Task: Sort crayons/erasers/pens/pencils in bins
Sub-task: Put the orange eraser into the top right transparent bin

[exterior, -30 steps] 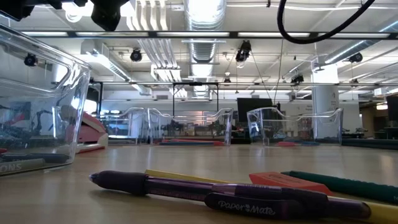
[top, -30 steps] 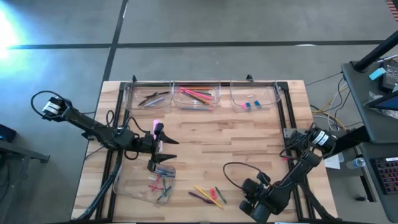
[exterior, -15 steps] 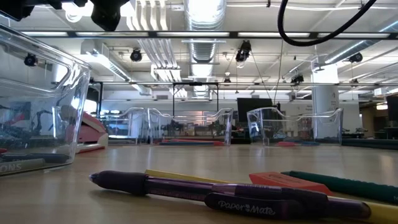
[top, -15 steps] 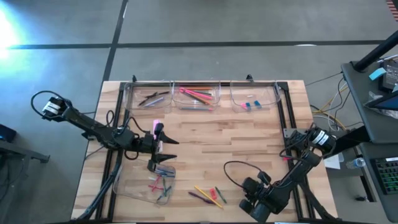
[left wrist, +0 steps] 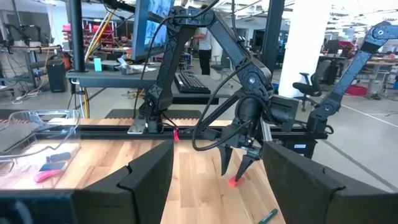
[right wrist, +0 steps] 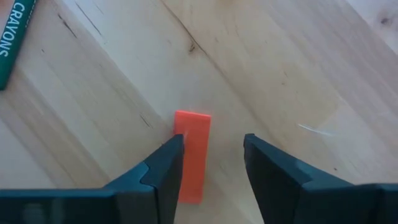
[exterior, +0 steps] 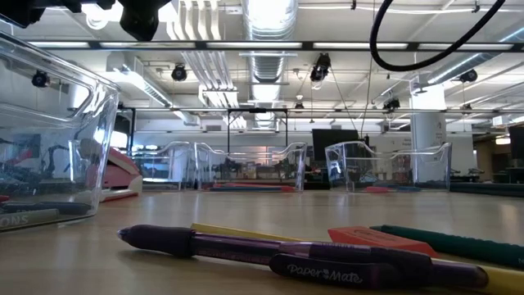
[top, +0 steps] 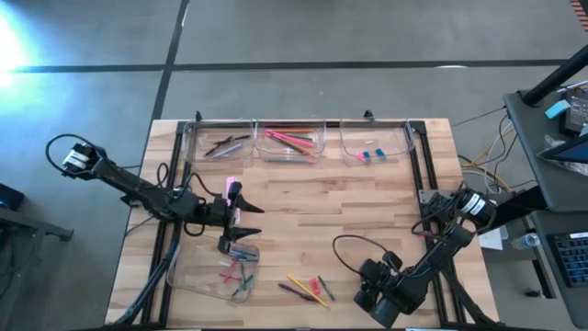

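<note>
A small red eraser (right wrist: 194, 143) lies flat on the wooden table near its front edge. My right gripper (right wrist: 211, 165) points steeply down over it, open. One fingertip (right wrist: 166, 163) covers the eraser's long edge and the other stands clear on the far side. The left wrist view shows those fingertips (left wrist: 225, 169) just above the eraser (left wrist: 234, 182). A green crayon (right wrist: 12, 43) lies close by. My left gripper (top: 246, 228) waits open and level over the near-left bin (top: 197, 276), which holds several crayons.
Three clear bins stand along the far edge with pens (top: 222, 145), pencils (top: 289, 141) and erasers (top: 370, 154). Loose on the table near the front lie a purple pen (exterior: 270, 250), a yellow pencil (exterior: 237, 233), another red eraser (exterior: 377, 238) and a green crayon (exterior: 458, 243).
</note>
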Tool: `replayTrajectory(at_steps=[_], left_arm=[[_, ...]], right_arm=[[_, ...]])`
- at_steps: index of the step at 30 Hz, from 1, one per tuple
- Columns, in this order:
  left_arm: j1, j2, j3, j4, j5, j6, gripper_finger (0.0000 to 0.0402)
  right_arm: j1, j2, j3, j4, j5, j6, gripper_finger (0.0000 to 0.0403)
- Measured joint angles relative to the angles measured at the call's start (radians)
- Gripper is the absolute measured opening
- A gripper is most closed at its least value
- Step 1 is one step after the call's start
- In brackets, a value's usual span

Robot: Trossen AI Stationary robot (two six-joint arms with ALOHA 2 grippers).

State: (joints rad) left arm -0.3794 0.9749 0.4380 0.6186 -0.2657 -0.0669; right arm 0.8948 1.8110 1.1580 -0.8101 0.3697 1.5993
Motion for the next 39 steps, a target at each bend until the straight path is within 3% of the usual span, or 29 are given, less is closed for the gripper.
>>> replayTrajectory(at_steps=[24, 39], left_arm=[[0.000, 0.006, 0.001, 0.000, -0.001, 0.000, 0.0233], [0.000, 0.006, 0.003, 0.001, 0.000, 0.000, 0.0233]], right_arm=[[-0.010, 0.022, -0.002, 0.105, -0.014, -0.006, 0.0149], [-0.028, 0.000, -0.002, 0.102, 0.018, -0.046, 0.0017]])
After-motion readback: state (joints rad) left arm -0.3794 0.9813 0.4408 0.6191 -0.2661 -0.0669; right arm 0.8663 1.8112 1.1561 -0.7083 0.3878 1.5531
